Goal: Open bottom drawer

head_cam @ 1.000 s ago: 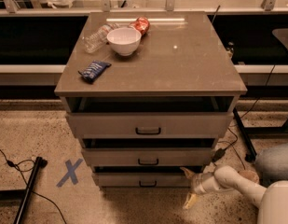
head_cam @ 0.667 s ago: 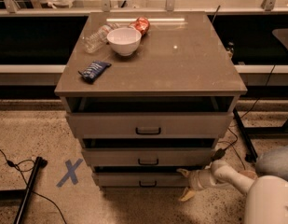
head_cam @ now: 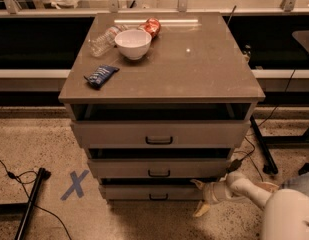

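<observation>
The bottom drawer (head_cam: 134,192) is the lowest of three grey-beige drawer fronts in the cabinet, with a small black pull handle (head_cam: 158,197). Its front stands a little out from the cabinet, with a dark gap above it. My gripper (head_cam: 199,198) comes in from the lower right on a white arm (head_cam: 249,190). Its two pale fingers are spread, one fingertip (head_cam: 196,184) near the drawer's upper right corner, the other lower near the floor. It holds nothing. It sits right of the handle, at the drawer's right end.
The middle drawer (head_cam: 159,168) and the top drawer (head_cam: 159,134) also stand slightly out. On the cabinet top (head_cam: 194,64) are a white bowl (head_cam: 133,43), a plastic bottle (head_cam: 104,40), a red can (head_cam: 152,26) and a blue packet (head_cam: 100,75). A blue X (head_cam: 74,185) marks the floor at left.
My gripper has moved left and slightly down toward the right end of the bottom drawer. The drawers have not visibly moved.
</observation>
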### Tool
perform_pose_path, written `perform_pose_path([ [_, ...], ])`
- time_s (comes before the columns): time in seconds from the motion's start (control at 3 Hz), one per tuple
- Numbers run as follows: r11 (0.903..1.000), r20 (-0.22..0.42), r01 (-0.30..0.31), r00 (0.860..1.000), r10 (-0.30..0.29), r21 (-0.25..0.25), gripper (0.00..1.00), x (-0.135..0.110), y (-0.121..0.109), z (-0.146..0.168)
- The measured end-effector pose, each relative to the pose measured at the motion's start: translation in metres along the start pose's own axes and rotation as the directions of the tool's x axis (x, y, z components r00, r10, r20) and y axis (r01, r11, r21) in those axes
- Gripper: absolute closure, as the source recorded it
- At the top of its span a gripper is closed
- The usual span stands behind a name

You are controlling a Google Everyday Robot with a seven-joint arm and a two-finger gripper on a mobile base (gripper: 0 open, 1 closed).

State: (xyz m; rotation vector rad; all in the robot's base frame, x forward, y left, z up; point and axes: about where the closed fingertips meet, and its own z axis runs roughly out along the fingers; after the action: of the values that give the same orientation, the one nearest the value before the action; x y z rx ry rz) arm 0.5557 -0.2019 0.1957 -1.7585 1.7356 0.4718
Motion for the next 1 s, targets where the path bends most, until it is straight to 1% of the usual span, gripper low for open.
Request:
perform_pose_path([
  [0.33,0.9999,-0.003,0.002,1.0,-0.002,-0.014,0.29,0.001,0.002,0.004],
  [0.67,0.9984,-0.007,0.012,1.0,-0.012,-0.055,0.5,0.0,0.007,0.009],
  [1.0,0.9967,0.024,0.024,0.999,-0.022,-0.078,0.47,-0.006,0.015,0.004],
])
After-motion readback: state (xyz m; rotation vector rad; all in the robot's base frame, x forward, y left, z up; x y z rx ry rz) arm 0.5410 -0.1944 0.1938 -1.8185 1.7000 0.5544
